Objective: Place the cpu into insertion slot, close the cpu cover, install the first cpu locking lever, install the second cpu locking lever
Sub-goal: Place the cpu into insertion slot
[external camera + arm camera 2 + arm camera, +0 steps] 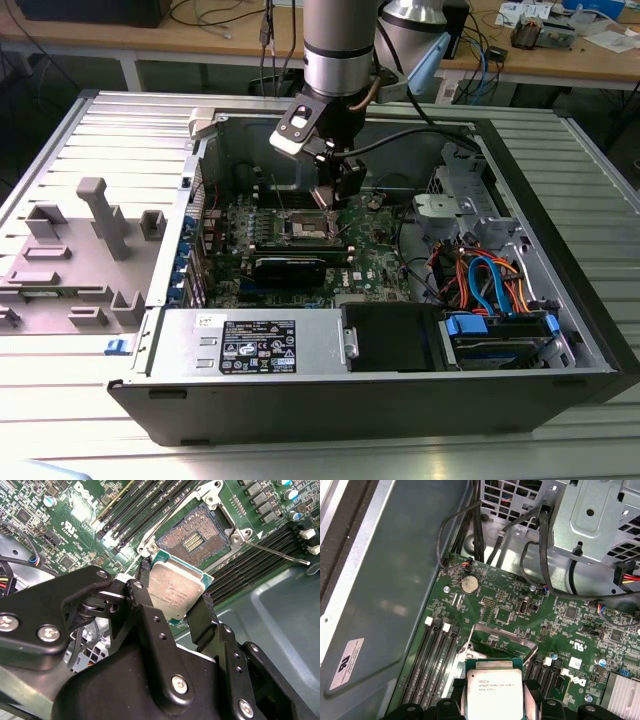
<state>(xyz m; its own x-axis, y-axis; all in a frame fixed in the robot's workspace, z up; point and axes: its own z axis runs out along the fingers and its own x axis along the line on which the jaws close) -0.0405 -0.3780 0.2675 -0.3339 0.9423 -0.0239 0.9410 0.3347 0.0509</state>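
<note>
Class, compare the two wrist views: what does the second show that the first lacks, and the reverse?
Second wrist view: the insertion slot with its contacts bare, and a thin locking lever. First wrist view: a coin battery and the grey drive cage. Both wrist views: the cpu clamped in the gripper, and black memory slots.

The arm [338,45] is a silvery cylinder with a dark band. Below it, the matte-black gripper [172,599] carries silver screws [180,684].
</note>
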